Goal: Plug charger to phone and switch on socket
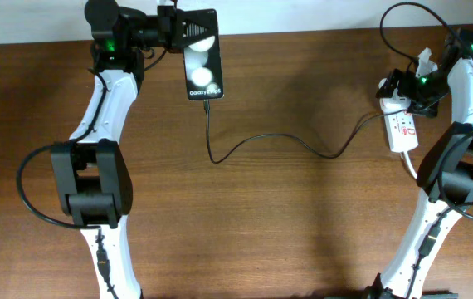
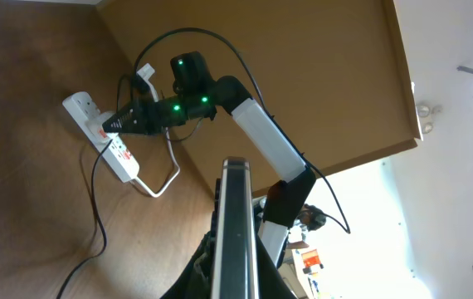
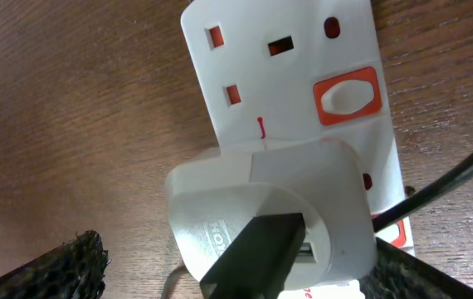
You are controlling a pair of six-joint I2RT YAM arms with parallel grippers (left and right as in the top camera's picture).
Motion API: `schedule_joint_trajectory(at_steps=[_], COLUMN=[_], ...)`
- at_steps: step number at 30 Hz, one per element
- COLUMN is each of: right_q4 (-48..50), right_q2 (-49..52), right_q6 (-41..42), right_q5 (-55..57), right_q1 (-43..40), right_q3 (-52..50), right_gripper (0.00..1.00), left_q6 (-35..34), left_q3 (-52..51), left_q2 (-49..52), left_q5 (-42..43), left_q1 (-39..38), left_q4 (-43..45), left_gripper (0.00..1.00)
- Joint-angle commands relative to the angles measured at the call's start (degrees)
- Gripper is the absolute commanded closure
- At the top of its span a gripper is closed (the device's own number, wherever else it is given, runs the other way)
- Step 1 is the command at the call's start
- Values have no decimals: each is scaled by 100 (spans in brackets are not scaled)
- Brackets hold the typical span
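Observation:
My left gripper (image 1: pixel 193 31) is shut on the top end of the black phone (image 1: pixel 203 75) at the far edge of the table; the left wrist view shows the phone (image 2: pixel 236 224) edge-on between the fingers (image 2: pixel 236 282). The thin black charger cable (image 1: pixel 270 137) runs from the phone's lower end across the table to the white plug adapter (image 3: pixel 253 199), which sits in the white socket strip (image 1: pixel 402 131) (image 3: pixel 286 75). My right gripper (image 1: pixel 402 87) (image 3: pixel 245 278) is open, its fingers on either side of the adapter. A white rocker switch in a red frame (image 3: pixel 348 95) lies just beyond the adapter.
The strip's thick white cord (image 1: pixel 409 162) loops off its near end by the right arm. The table's far edge runs right behind the phone and the strip. The left wrist view also shows the strip (image 2: pixel 112 145) and the right arm (image 2: pixel 261 137).

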Motion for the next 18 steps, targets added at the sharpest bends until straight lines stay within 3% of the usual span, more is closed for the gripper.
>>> schedule_joint_trajectory(at_steps=[1,18], right_q4=[81,44], right_q2=[122,188], right_q6=[-81,-81], right_q5=[-33,271], right_q1=[31,46], right_q3=[118,85], right_gripper=[1,1], left_q6=[90,85], left_q3=[68,68], left_q2=[-31,-31], left_q5=[-61,28], left_q1=[4,4], left_q4=[31,26], left_gripper=[100,100])
